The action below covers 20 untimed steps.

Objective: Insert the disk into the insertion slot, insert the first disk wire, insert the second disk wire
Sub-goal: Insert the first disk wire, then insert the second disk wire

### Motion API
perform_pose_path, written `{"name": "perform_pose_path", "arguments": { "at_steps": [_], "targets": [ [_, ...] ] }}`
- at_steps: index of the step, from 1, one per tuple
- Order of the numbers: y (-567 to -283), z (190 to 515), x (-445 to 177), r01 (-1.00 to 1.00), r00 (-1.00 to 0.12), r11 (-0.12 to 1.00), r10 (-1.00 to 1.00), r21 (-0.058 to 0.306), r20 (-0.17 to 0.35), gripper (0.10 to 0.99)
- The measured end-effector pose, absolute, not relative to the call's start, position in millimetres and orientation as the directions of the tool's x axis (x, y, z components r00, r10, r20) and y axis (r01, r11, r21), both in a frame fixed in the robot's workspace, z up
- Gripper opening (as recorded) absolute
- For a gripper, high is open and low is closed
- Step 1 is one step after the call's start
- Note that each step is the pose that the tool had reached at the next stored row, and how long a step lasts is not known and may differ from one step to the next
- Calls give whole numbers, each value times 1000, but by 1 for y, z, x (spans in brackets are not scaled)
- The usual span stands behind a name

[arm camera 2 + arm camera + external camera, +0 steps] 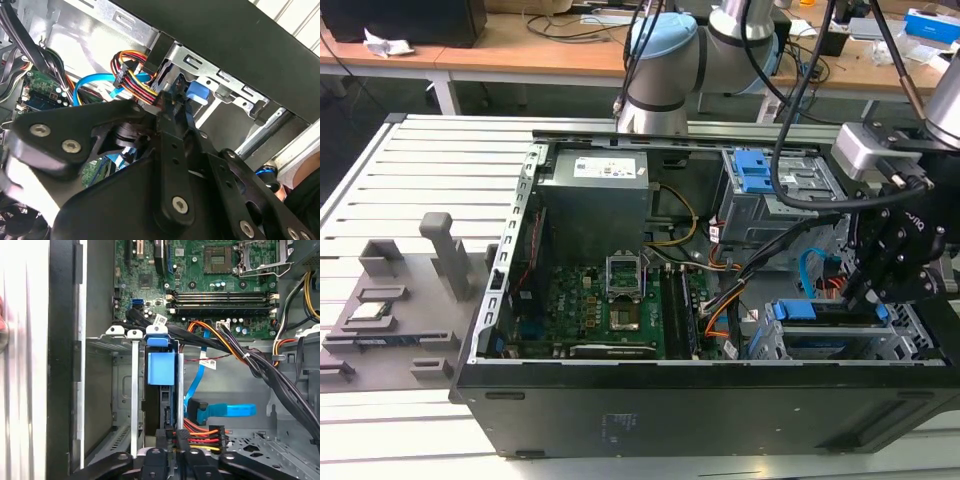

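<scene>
The disk [828,318] sits in the insertion slot [910,342], its blue carrier [161,367] standing between the grey cage walls [100,390]. My gripper [179,447] is at the disk's rear edge, shut on the black plug of the first disk wire [200,436]. This orange, red and yellow bundle [134,75] runs down to my fingertips [172,125]. The second disk wire [196,385], a light blue flat cable, curves beside the disk. Its plug end [201,412] lies a little apart from my fingers. It also appears in the exterior view as the blue cable [808,272].
A taller cage with blue latches [765,185] stands behind the slot. The motherboard [615,300] and power supply [595,195] take up the case's left half in the exterior view. A thick black cable bundle [270,370] crosses close to the disk. A grey fixture [400,300] sits outside the case, at the exterior view's left.
</scene>
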<state>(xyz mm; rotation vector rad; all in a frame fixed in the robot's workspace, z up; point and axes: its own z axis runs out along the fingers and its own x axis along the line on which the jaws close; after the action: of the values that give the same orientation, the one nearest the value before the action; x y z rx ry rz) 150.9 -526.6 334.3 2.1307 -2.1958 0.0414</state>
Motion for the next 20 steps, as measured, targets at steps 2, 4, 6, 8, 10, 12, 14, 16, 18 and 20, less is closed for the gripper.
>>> {"name": "perform_pose_path", "arguments": {
  "at_steps": [2,4,6,8,10,12,14,16,18,20],
  "targets": [
    [-527,339,151,-999,-29,32,-997,37,78,243],
    [-526,349,151,-999,-29,32,-997,37,78,243],
    [-523,360,151,-999,-29,32,-997,37,78,243],
    [-520,372,151,-999,-29,32,-997,37,78,106],
    [-519,379,151,-999,-29,32,-997,37,78,106],
    [-519,383,151,-999,-29,32,-997,37,78,106],
    [-519,383,151,-999,-29,32,-997,37,78,106],
    [-519,383,151,-999,-29,32,-997,37,78,106],
    [-519,383,151,-999,-29,32,-997,37,78,106],
    [-519,383,151,-999,-29,32,-997,37,78,106]
  ]
}}
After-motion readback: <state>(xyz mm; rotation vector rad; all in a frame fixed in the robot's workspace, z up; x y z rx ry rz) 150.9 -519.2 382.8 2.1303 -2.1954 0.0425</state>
